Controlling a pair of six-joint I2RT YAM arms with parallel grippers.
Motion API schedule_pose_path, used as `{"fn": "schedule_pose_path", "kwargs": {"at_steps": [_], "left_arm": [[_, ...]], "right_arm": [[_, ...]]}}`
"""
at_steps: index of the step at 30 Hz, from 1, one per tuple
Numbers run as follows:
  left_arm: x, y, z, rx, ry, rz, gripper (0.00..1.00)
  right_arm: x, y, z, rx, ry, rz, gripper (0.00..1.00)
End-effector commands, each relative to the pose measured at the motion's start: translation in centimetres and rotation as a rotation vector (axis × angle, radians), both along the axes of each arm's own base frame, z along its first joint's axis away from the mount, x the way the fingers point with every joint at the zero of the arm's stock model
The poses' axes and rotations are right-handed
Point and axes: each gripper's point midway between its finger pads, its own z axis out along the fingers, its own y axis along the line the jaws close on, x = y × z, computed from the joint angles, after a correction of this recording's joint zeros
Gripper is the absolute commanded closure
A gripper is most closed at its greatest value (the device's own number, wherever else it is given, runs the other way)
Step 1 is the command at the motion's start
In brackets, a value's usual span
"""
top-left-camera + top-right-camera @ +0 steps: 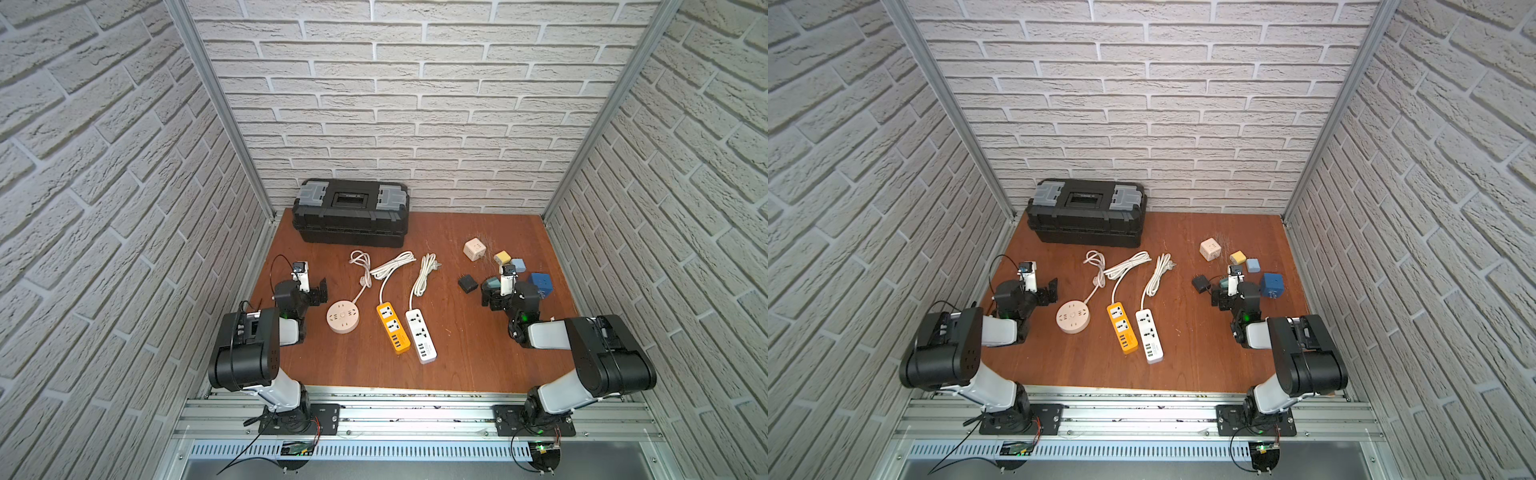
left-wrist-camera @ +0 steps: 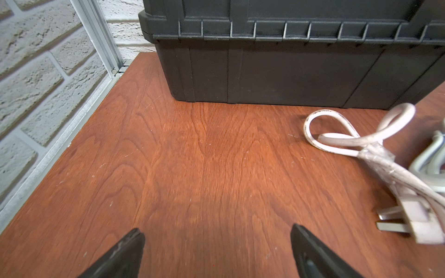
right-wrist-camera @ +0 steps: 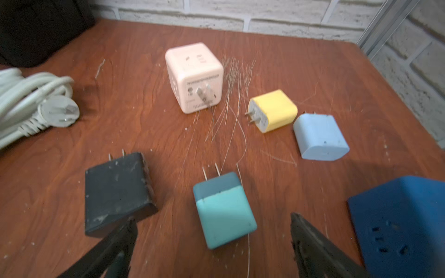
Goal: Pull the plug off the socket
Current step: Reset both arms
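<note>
Three power strips lie mid-table: a round pink one [image 1: 342,316], an orange one [image 1: 393,328] and a white one [image 1: 420,336]. Their outlets show nothing plugged in. Loose plugs lie at the right: black [image 3: 118,192], teal [image 3: 224,211], yellow [image 3: 273,110] and light blue [image 3: 320,137]. A pink cube socket [image 3: 193,77] and a dark blue cube socket [image 3: 399,221] stand near them. My right gripper [image 3: 213,222] is open, low over the table, with the teal plug lying between its fingers, untouched. My left gripper [image 2: 216,233] is open over bare wood at the left.
A black toolbox [image 1: 350,212] stands against the back wall. The strips' bundled white cords [image 1: 390,266] lie between the toolbox and the strips, one flat-pin plug [image 2: 419,223] close beside my left gripper. Brick-patterned walls close in the table [image 1: 478,365] on three sides.
</note>
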Motion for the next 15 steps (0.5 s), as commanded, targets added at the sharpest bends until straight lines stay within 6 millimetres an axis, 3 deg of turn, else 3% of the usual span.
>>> {"fn": "schedule_pose_path", "kwargs": {"at_steps": [1,15], "left_arm": [[0.64,0.02,1.51,-0.003,-0.052,0.005,0.02],[0.64,0.02,1.51,-0.003,-0.052,0.005,0.02]], "right_arm": [[1.87,-0.68,3.69,-0.008,-0.148,-0.03,0.01],[1.77,-0.69,3.6,-0.008,-0.113,-0.029,0.01]]}}
